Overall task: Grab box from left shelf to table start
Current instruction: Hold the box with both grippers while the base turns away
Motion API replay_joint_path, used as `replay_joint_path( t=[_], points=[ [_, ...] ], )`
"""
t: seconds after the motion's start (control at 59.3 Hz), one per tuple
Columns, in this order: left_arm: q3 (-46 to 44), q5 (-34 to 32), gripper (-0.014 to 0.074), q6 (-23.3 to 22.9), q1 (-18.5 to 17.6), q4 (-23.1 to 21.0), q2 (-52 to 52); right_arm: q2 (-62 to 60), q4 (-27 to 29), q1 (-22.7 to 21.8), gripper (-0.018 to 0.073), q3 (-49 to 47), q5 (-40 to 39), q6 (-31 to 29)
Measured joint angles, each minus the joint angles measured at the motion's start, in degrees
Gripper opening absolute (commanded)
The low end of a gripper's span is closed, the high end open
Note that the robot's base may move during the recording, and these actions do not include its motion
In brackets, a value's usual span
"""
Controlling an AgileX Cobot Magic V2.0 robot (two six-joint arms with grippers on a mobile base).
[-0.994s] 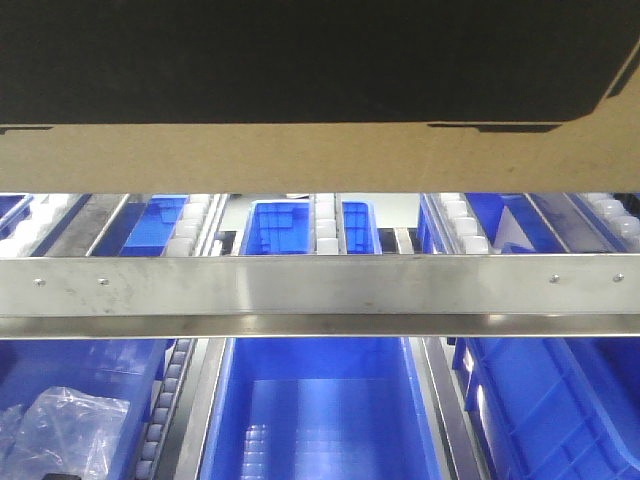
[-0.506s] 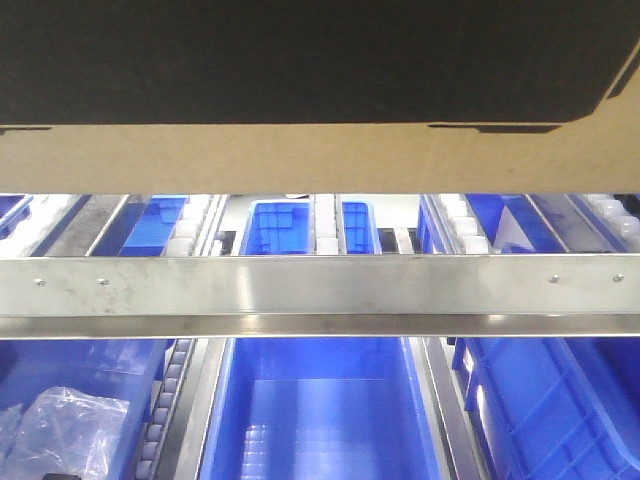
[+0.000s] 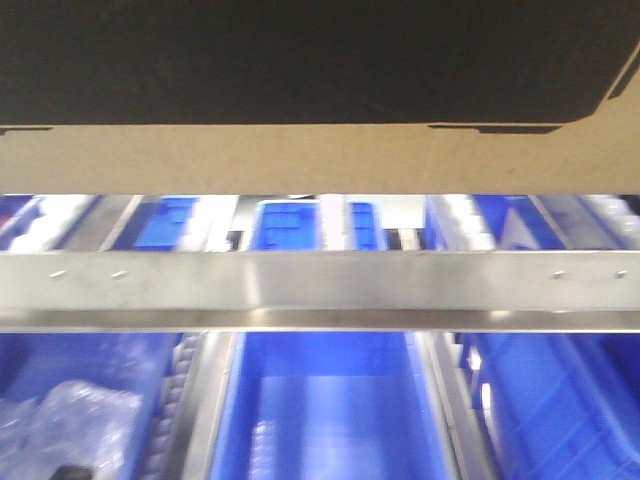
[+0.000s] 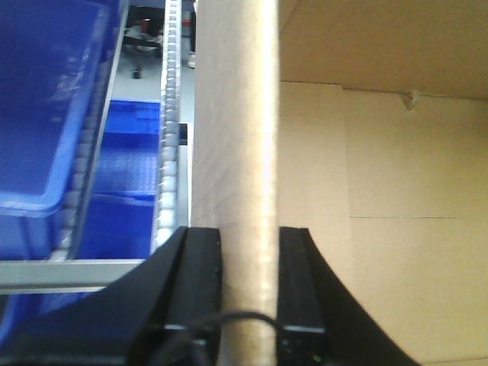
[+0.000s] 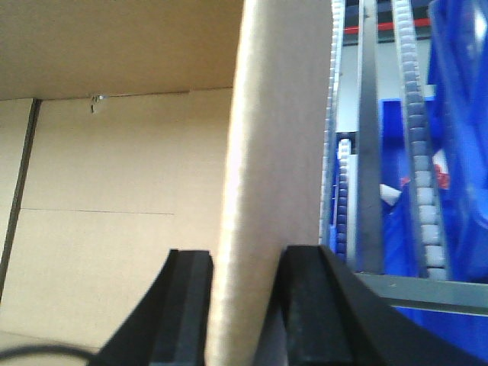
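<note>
The box (image 3: 320,155), a brown carton with a black panel, fills the top of the front view, held above the left shelf's silver front rail (image 3: 320,285). In the left wrist view my left gripper (image 4: 249,248) is shut on the box's overhanging side flap (image 4: 236,137), one black finger on each side. In the right wrist view my right gripper (image 5: 242,267) is shut on the opposite side flap (image 5: 274,137) the same way. The box's inside (image 5: 114,191) shows beside each gripper. The table is out of view.
Blue plastic bins (image 3: 325,400) sit on the lower rack level under the rail, one holding a clear plastic bag (image 3: 70,425). Roller tracks (image 5: 415,152) and rack rails (image 4: 169,130) run close beside both grippers.
The front view has gone blurred and the shelf rail and bins have shifted slightly, while the box stays fixed in the frame; the view is in motion with the box.
</note>
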Motion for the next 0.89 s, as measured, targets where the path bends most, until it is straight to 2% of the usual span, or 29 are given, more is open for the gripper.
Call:
replay_joint_path(
  t=[0.893],
  points=[
    [0.0,0.0,-0.0085,0.02,0.0,0.0,0.0,0.0,0.0,0.0,0.0057,0.0,0.0,0.0]
  ],
)
